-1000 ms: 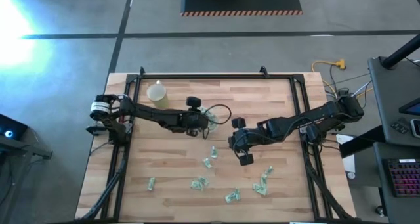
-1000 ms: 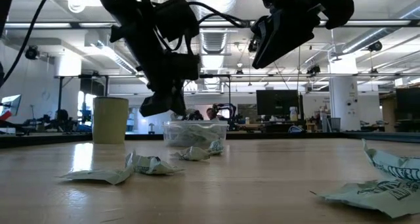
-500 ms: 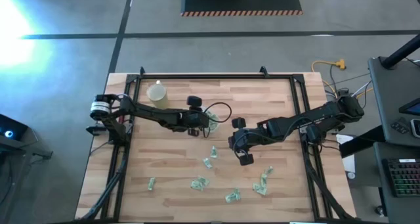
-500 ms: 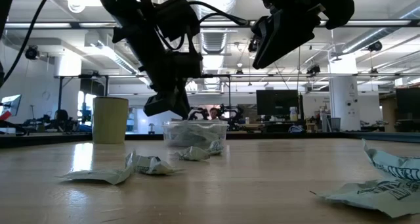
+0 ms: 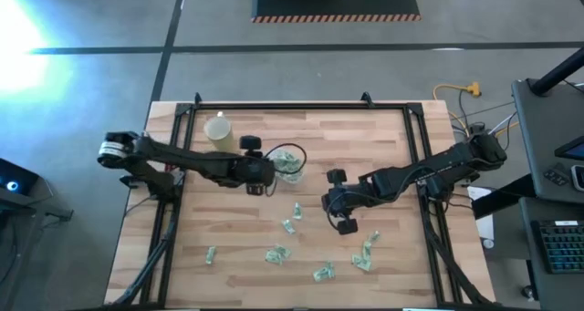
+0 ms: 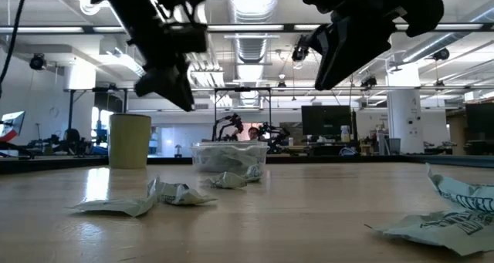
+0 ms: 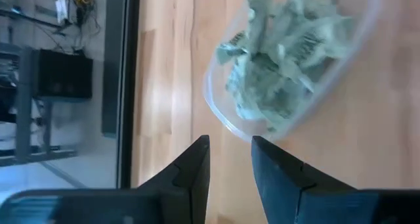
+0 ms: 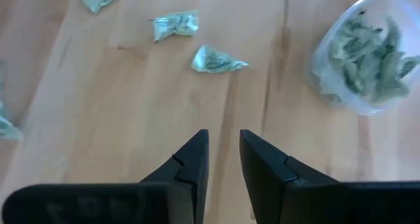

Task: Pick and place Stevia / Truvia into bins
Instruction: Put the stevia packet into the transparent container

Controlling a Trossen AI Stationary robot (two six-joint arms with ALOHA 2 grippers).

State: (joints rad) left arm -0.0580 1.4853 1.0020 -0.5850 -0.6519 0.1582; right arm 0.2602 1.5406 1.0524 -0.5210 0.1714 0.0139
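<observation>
left pincer [image 7: 230, 161]: mine, parted, empty, beside clear tub [image 7: 226, 115]
right pincer [image 8: 223, 155]: mine, parted, empty, above bench [image 5: 383, 138]
sachets [image 5: 290, 161]: heaped in tub; others loose on bench

No text, label, brand or number is showing clearly enough to be read in any view. The sachets [image 8: 219, 60] scattered on the bench [image 5: 365, 138] are carrying dark green print, but it is staying too small and crumpled to make out; the nearest one [image 6: 448, 209] in the low view is showing lines of lettering that are not resolving into words. The sachets piled in the clear tub [image 7: 367, 46] are showing the same illegible print. On the floor beyond the bench, a dark mat [image 5: 336, 1] is showing an orange-and-black striped hazard edging, a warning marking without words.
</observation>
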